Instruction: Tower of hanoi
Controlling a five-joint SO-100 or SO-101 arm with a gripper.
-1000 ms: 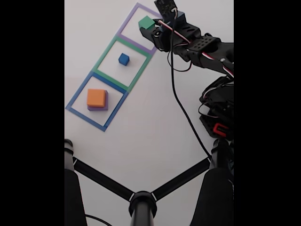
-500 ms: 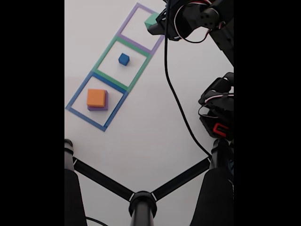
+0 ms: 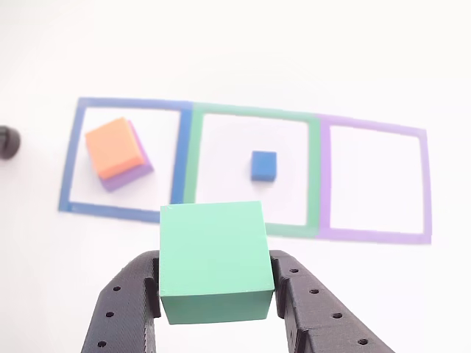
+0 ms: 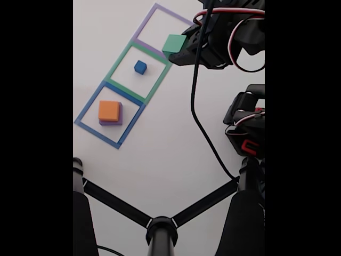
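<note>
While carried clear of the table, green block (image 3: 213,261) sits clamped between gripper (image 3: 215,288) fingers, w/ gripper closed on its sides. Purple block (image 3: 137,171) lies under orange (image 3: 113,147) in blue outline (image 3: 124,107), mostly hidden. Blue block (image 3: 263,165) sits alone in green outline (image 3: 254,112). Fingertips hidden behind green block; its height above table unclear.

White table (image 4: 160,160), blue block (image 4: 140,67) in green outline (image 4: 118,63), orange-on-purple stack (image 4: 110,112) in blue outline (image 4: 88,109)

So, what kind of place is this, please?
Probably a hobby robotics tabletop: a plain white table with taped square outlines, a black tripod holding the camera, and a 3D-printed gripper holding a green block.
</note>
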